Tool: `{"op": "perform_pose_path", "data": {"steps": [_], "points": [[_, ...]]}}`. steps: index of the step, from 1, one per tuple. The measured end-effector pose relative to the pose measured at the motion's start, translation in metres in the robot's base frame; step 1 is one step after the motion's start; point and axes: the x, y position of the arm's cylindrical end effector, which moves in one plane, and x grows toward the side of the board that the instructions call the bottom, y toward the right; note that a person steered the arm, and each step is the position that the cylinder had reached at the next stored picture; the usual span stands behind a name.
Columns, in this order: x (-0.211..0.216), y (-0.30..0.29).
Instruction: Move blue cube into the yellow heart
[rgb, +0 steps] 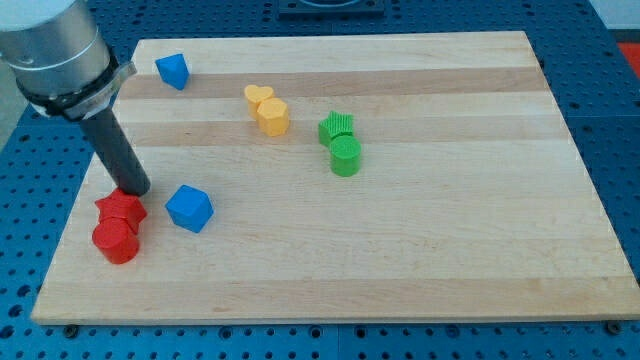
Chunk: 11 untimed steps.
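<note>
The blue cube (189, 208) sits at the lower left of the wooden board (420, 260). The yellow heart (258, 96) lies toward the view's top, up and to the right of the cube, touching a yellow hexagon block (272, 116). My tip (135, 190) rests on the board to the left of the blue cube, a small gap apart from it. It stands at the top edge of a red star block (121, 209).
A red cylinder (116, 241) sits just below the red star. A second blue block (172, 70) lies near the top left corner. A green star (337, 126) and a green cylinder (345, 157) sit together right of the yellow blocks.
</note>
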Motion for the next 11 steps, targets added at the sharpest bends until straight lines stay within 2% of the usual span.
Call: {"op": "perform_pose_path", "data": {"steps": [1, 3, 4, 5, 6, 7, 8, 9, 11], "points": [[0.006, 0.005], [0.089, 0.083], [0.083, 0.111], [0.005, 0.124], [-0.050, 0.125], [-0.033, 0.130], [0.063, 0.140], [0.083, 0.130], [0.081, 0.050]]}}
